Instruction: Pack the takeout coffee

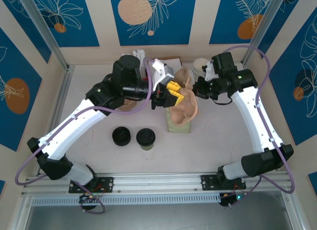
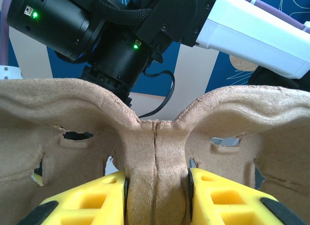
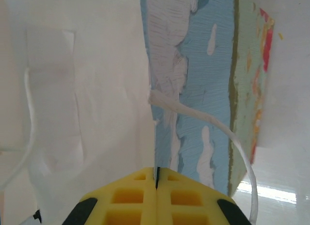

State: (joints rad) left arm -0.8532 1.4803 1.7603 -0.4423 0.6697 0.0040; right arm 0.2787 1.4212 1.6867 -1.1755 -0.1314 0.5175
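**Carrier gripped, coffee waiting on worktop**

L pincer (image 2: 156, 198) is part-open, clamped on the centre ridge of the pulp cup carrier (image 2: 155, 138), approx mid-worktop. R pincer (image 3: 156, 179) is closed tight at the edge of a paper bag (image 3: 203, 89); can't tell if it's pinching it. Takeout coffee (image 1: 145, 138) stands at the carrier's 7 o'clock, well apart from it and just beside a black lid (image 1: 122, 136). Open worktop (image 1: 213, 146) runs from there to the near rail.
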